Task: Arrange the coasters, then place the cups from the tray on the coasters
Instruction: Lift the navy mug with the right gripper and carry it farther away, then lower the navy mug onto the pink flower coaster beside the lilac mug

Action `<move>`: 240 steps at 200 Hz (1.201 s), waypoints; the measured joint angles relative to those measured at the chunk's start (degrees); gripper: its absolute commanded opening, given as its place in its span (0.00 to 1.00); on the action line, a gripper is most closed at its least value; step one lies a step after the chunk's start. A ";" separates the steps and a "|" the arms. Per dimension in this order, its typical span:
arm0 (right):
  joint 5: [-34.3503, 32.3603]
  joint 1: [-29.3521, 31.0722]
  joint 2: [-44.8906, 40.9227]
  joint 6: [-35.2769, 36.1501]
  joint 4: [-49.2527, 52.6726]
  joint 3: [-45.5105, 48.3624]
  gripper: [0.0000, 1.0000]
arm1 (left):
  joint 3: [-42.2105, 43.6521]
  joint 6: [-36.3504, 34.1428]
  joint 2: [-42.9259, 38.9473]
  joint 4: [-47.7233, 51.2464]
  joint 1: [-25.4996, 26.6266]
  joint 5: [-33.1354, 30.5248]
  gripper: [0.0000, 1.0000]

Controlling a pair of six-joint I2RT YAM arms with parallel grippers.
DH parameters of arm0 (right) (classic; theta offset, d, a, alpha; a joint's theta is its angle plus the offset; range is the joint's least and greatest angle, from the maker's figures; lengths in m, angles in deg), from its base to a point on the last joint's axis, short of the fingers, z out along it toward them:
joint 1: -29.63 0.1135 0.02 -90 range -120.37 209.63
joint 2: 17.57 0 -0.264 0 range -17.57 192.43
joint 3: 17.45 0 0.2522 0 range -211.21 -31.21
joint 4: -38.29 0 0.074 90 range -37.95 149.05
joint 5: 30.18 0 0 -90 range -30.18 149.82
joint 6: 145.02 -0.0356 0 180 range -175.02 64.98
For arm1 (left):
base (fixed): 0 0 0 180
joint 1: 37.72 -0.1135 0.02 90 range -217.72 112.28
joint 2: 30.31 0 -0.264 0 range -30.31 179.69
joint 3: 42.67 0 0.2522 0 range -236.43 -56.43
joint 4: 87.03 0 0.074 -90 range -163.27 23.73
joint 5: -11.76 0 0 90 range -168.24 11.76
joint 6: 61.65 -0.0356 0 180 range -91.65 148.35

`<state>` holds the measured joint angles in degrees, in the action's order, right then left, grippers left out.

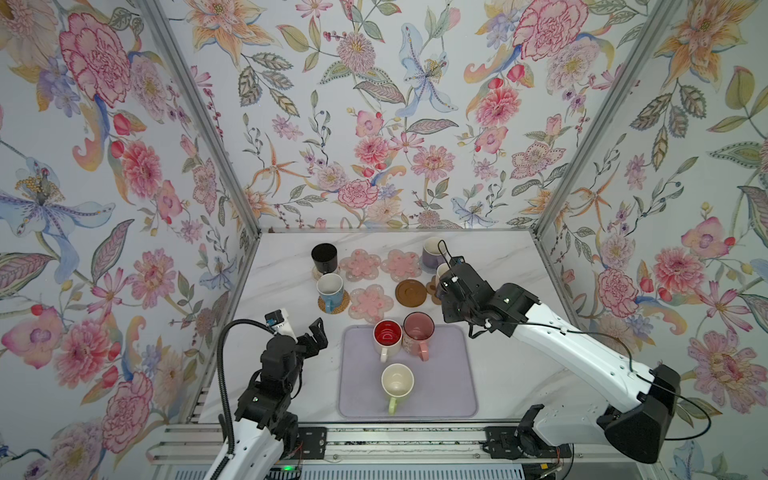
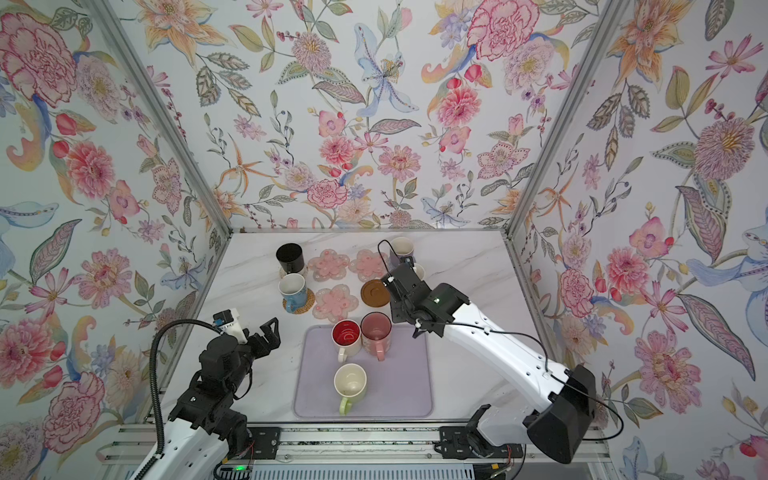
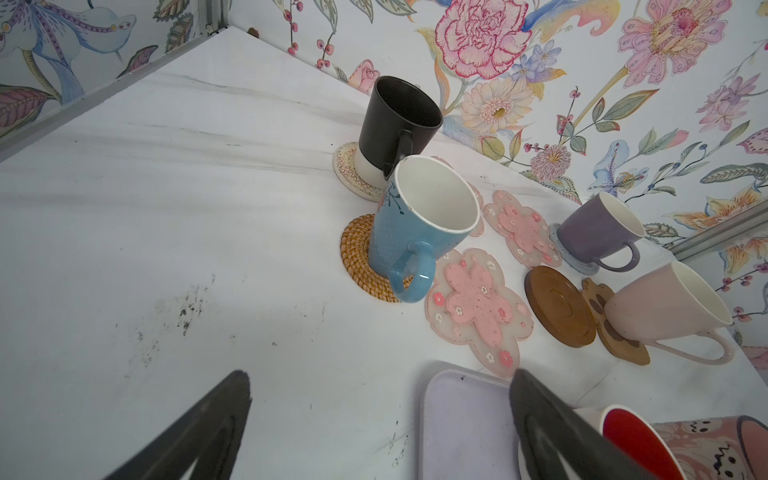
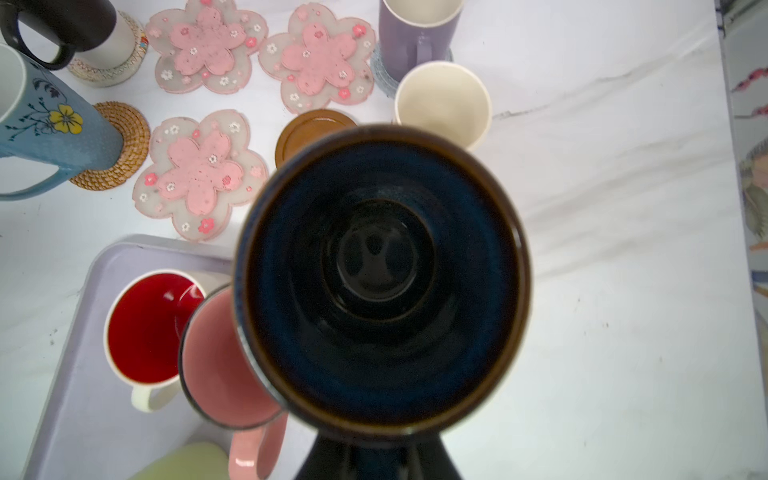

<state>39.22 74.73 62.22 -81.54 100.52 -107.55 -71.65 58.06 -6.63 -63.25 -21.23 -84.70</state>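
Right wrist view: the right hand [image 1: 449, 297] pinches the navy cup [image 4: 380, 274] just past the tray's [image 4: 75, 374] far corner. Lowered toward the disc [image 4: 307, 129], it could knock the cream cup [image 4: 442, 104] beside it. The left hand [image 1: 318, 330] is spread, left of the tray.

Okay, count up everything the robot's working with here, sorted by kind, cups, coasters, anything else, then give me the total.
Cups: 8, counting the held navy cup
Coasters: 8
Tray: 1
Total: 17
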 measured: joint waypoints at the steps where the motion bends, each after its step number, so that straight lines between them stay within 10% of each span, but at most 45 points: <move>1: 0.11 -0.09 0.24 0.20 -0.07 -0.20 0.00 | 0.00 0.00 -0.02 0.07 0.00 0.00 0.99; 116: 9.70 -9.20 38.77 15.34 -5.46 -32.02 0.00 | -0.04 -0.02 0.42 2.93 0.00 -0.44 0.99; 240: 11.69 -9.97 50.82 17.64 -3.67 -44.96 0.00 | -0.09 -0.02 1.07 3.30 0.00 -1.46 0.99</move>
<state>50.91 64.77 113.04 -63.90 96.85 -152.51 -71.74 58.04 -5.56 -59.95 -21.23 -86.17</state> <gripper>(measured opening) 0.144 0.989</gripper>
